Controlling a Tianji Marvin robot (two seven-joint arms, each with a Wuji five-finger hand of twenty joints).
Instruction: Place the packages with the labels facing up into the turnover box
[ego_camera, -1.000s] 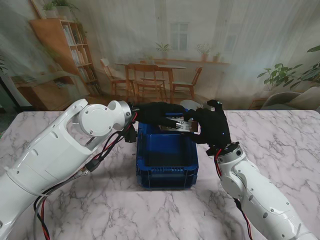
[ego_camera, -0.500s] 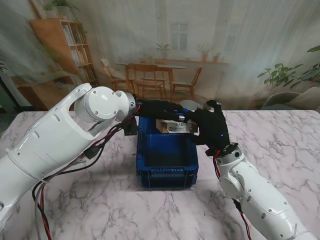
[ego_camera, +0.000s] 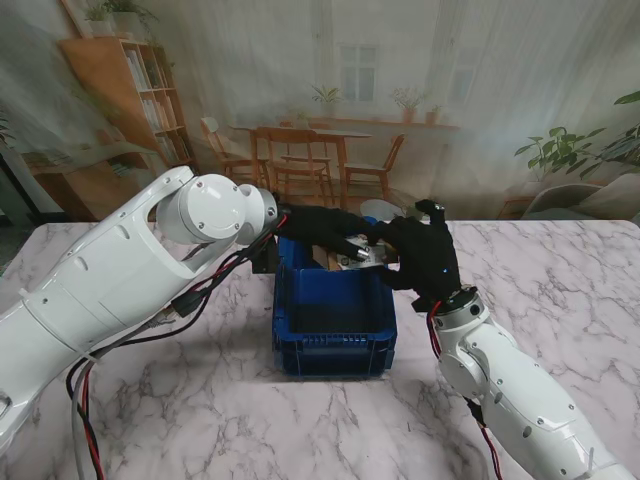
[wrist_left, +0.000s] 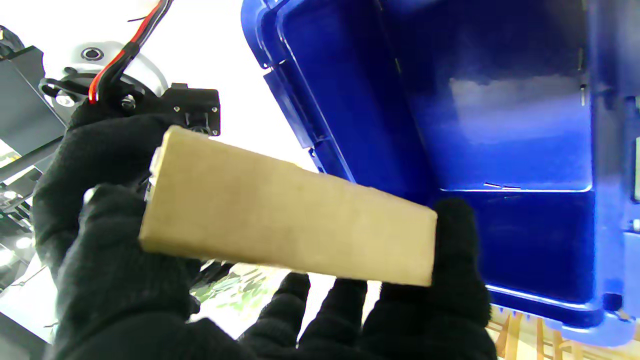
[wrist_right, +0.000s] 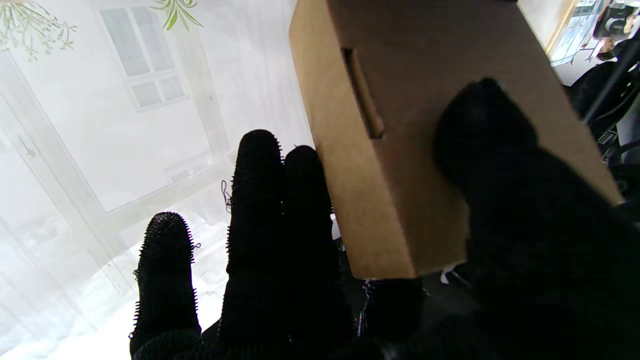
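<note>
I held the package (ego_camera: 358, 251) over the far end of the blue turnover box (ego_camera: 334, 325), between my two black-gloved hands. From the stand's view its long axis ran roughly left to right, across the box's width, and it sat tilted, so that part of its white printed label showed between my hands, facing up toward the stand's camera.

My left hand (ego_camera: 322, 229) came in from the left and gripped one end, fingers curled around it. In the left wrist view the package (wrist_left: 285, 217) was a flat, elongated slab of plain brown cardboard, one long narrow face toward the camera, with a fingertip pressed at its end and the box's blue interior (wrist_left: 500, 125) behind it.

My right hand (ego_camera: 420, 252) clasped the other end. In the right wrist view the package (wrist_right: 400, 100) showed a bare kraft surface with a narrow slot cut near one edge; my thumb (wrist_right: 480, 130) lay pressed against its broad face while the other fingers (wrist_right: 260, 200) stood straight beside it.
</note>
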